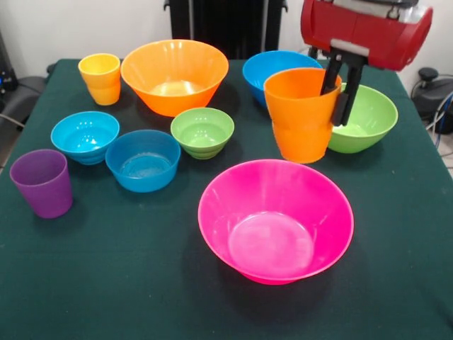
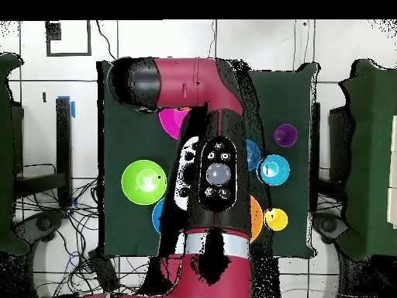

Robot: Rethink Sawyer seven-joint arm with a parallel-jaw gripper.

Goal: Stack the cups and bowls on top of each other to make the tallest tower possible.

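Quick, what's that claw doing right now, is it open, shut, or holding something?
Gripper: shut on the orange cup, one finger inside the rim, one outside.

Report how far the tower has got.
Nothing is stacked yet: every bowl and cup but the held one sits apart on the table. In hand: the hand grips the orange cup by its rim, one finger inside. Left: set it in the pink bowl, then pile on everything else.

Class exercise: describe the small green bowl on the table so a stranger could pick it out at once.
Start from the large orange bowl at the far side of the green table. Just in front of it sits the small green bowl, beside a blue bowl. It is far smaller than the other green bowl by the claw.
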